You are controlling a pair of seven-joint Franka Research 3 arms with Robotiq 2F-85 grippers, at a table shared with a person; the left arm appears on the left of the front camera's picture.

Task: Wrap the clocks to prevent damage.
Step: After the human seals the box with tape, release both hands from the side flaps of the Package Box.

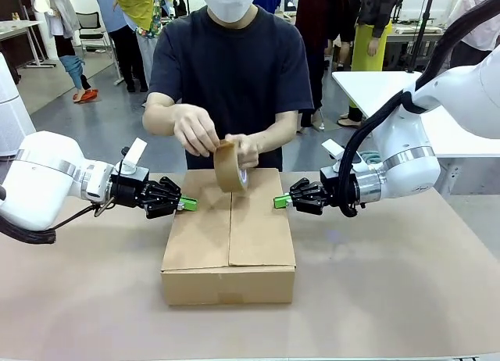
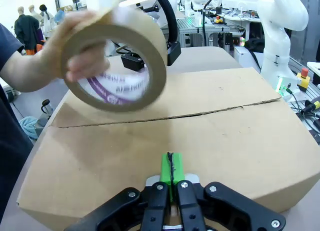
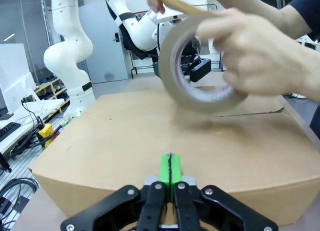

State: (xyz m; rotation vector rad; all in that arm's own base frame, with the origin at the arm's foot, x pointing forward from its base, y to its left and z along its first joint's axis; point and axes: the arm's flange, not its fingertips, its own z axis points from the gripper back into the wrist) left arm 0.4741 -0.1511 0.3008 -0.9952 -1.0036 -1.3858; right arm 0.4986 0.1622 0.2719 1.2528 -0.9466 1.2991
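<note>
My left gripper and right gripper, both pressed together, flank one rectangular cardboard box. Beyond my fingertips, a person holds one round brown tape roll.

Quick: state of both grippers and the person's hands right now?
Left gripper: shut, empty, at the brown cardboard box.
Right gripper: shut, empty, same box.
Person's left hand: holding the brown roll of packing tape.
Person's right hand: pinching its loose end.

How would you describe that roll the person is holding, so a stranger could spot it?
Find the cardboard box lying in the middle of the table. Over its far end the person holds a tape roll upright. It is the only ring there: brown outside, white printed inside.
</note>
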